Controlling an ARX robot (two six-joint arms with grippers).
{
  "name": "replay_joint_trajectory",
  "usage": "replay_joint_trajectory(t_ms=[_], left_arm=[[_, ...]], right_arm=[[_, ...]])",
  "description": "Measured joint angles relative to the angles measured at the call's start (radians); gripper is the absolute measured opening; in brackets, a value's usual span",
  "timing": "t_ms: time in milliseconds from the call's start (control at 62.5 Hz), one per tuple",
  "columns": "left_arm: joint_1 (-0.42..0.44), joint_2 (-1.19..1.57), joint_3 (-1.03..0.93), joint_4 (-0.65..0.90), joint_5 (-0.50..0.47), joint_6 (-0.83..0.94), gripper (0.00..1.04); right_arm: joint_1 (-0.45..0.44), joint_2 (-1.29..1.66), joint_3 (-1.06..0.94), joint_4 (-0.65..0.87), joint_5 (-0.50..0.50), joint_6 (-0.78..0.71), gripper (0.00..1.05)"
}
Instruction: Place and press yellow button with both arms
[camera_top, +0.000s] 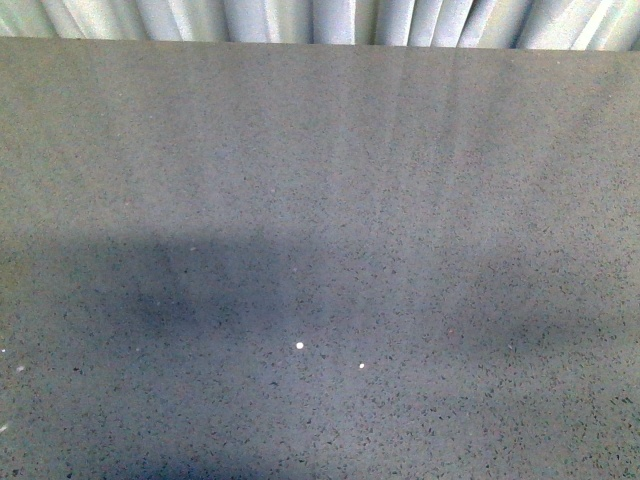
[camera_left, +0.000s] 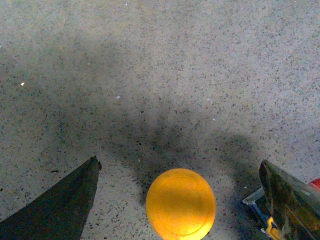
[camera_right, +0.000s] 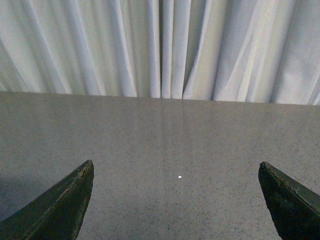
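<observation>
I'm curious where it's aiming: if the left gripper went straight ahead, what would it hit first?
Probably the yellow button, sitting just ahead within the open left gripper; around it lies the table. Depth is unclear.

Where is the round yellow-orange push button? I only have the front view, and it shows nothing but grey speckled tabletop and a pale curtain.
Observer: The left wrist view shows the round yellow-orange push button between the left arm's jaws. They stand wide apart, with grey speckled tabletop visible beside the cap.
Operator: What is the right arm doing?
Observer: In the right wrist view, the right arm's jaws are open with nothing between them. They face across the table toward the white pleated curtain.
</observation>
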Motion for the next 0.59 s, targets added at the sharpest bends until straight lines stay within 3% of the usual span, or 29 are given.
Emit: replay_joint_trajectory(t_ms=[592], left_arm=[[0.022, 0.057, -0.001, 0.032, -0.008, 0.004, 0.96]], right_arm=[[0.0, 0.0, 0.0, 0.0, 0.0, 0.0, 0.96]])
